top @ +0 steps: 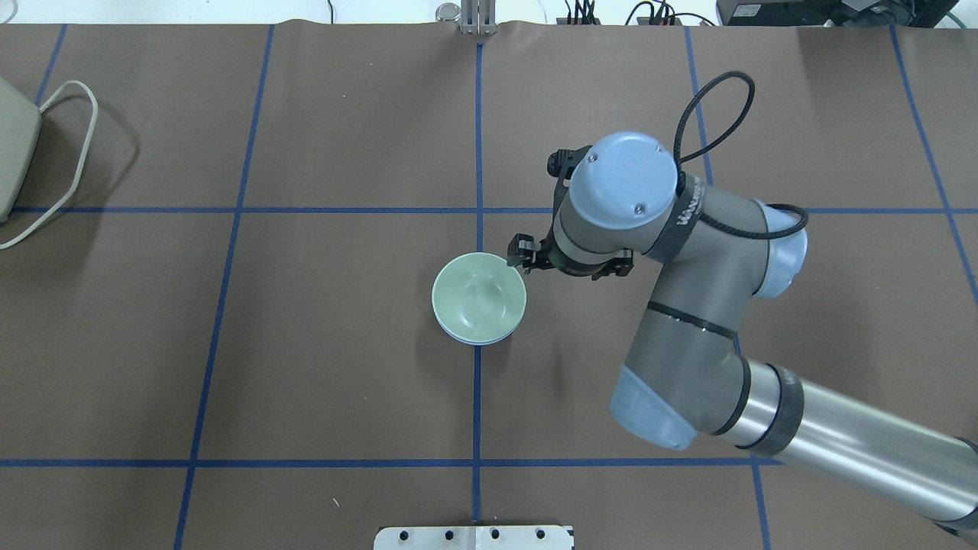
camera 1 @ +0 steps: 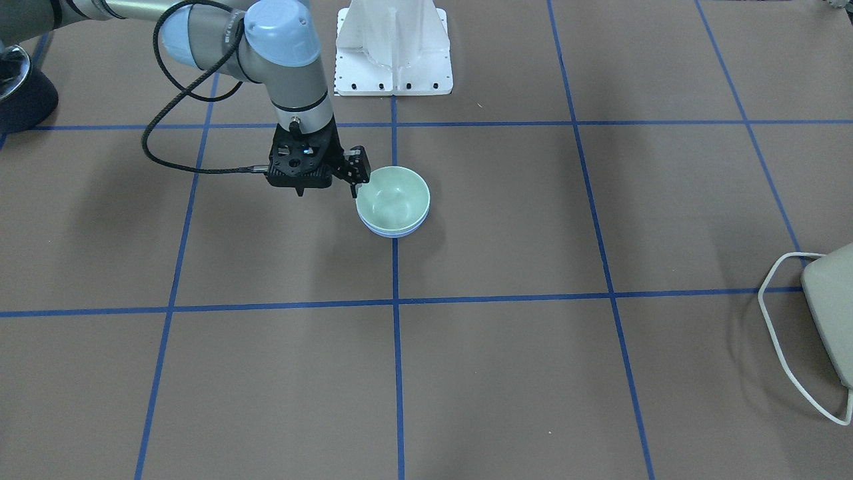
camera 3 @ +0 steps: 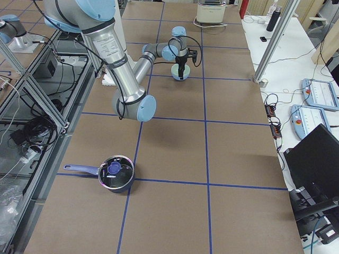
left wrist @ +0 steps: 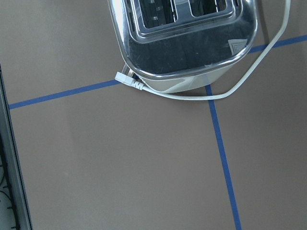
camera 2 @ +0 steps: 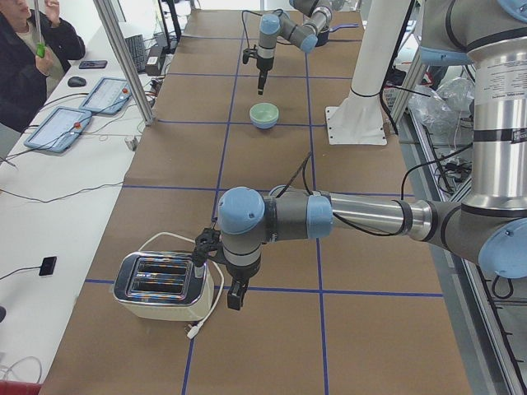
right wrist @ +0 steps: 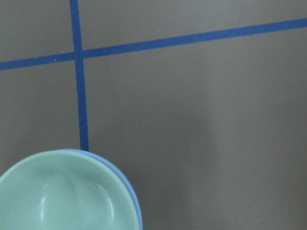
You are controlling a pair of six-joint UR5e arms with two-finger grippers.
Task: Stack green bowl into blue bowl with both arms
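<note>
The green bowl (camera 1: 394, 197) sits nested inside the blue bowl (camera 1: 393, 233) at the table's middle. Only a thin blue rim shows under it. Both also show in the overhead view, the green bowl (top: 479, 296) above the blue bowl's rim (top: 477, 341), and in the right wrist view (right wrist: 62, 196). My right gripper (camera 1: 298, 192) points straight down just beside the bowls, apart from them. Its fingers are wide open and hold nothing. My left gripper (camera 2: 235, 296) hangs next to a toaster, far from the bowls. I cannot tell whether it is open or shut.
A chrome toaster (camera 2: 160, 286) with a white cord stands at the table's left end and also shows in the left wrist view (left wrist: 182, 43). A dark pot with a lid (camera 3: 116, 174) stands at the right end. The white central stand (camera 1: 393, 47) is behind the bowls.
</note>
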